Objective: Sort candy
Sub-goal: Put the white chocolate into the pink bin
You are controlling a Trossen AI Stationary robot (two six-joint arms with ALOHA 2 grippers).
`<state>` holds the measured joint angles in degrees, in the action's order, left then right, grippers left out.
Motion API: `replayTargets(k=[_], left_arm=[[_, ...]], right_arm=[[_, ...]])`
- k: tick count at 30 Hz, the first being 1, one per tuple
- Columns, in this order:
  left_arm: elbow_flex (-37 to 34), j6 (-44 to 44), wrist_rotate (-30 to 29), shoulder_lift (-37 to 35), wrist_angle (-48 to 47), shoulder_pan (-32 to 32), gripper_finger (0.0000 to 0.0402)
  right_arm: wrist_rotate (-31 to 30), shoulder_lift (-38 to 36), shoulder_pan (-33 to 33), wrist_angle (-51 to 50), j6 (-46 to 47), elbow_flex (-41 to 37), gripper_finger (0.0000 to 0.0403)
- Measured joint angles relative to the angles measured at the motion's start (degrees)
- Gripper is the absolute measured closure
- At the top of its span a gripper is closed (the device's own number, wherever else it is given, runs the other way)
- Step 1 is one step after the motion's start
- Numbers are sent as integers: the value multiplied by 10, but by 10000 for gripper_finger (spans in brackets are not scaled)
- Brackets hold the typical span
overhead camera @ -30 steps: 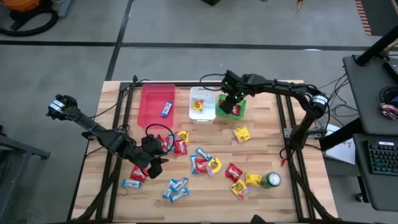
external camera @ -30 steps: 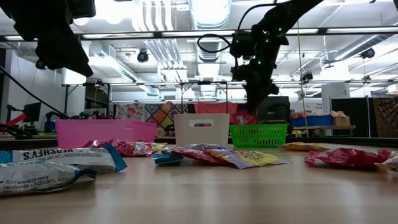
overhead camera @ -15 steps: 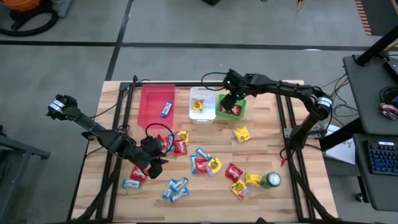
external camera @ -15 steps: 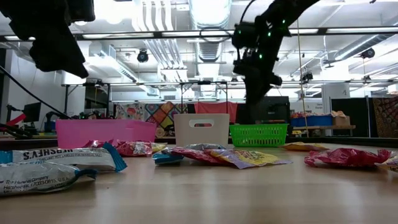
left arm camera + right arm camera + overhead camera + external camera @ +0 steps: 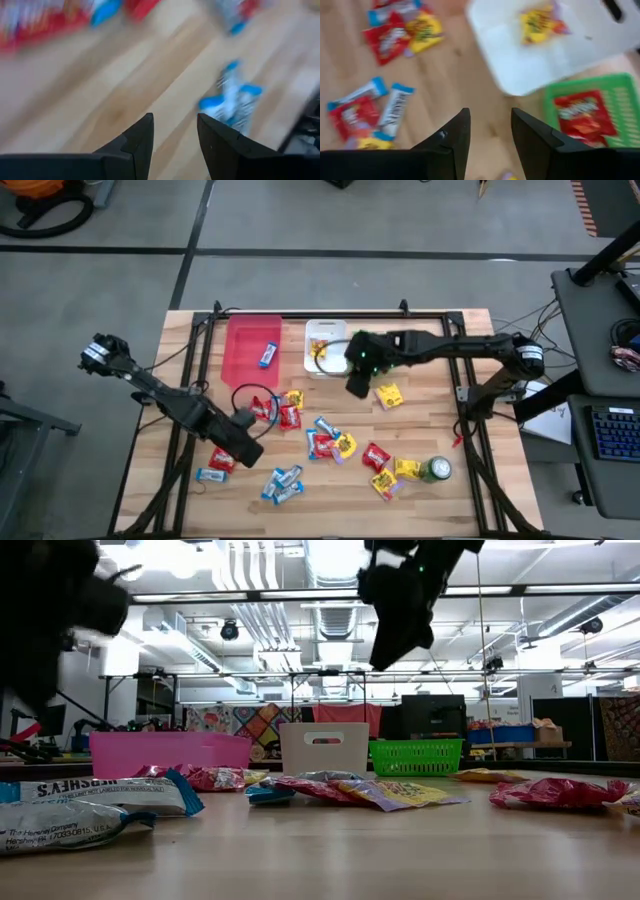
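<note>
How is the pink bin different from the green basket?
The pink bin is a wide, solid-walled tray; the green basket is smaller, with slotted mesh sides. The pink bin holds one blue-and-silver bar; the green basket holds a red packet. The pink bin sits left of the white bin, the green basket right. Both hold sorted candy.

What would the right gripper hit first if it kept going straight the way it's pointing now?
Probably bare table. The right gripper, open and empty, points at the wood just short of the white bin, with the green basket off to one side. Depth is hard to judge.
</note>
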<state>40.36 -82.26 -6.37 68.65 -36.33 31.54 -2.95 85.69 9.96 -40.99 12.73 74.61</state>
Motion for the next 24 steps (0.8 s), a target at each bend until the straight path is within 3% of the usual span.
replayTargets(k=[3, 6, 11, 18, 24], left_arm=[[2, -45, 77, 35, -25, 15, 267], [17, -54, 108, 66, -26, 31, 267], [66, -44, 71, 111, -25, 37, 267], [144, 49, 20, 199, -23, 41, 265], [199, 84, 13, 273, -24, 50, 234]], right_arm=[[-1, 0, -32, 9, 6, 0, 266], [-1, 0, -57, 24, 7, 0, 262], [-1, 0, -83, 43, 7, 0, 257], [-1, 0, -107, 39, 8, 0, 258], [0, 0, -128, 36, 8, 0, 254]])
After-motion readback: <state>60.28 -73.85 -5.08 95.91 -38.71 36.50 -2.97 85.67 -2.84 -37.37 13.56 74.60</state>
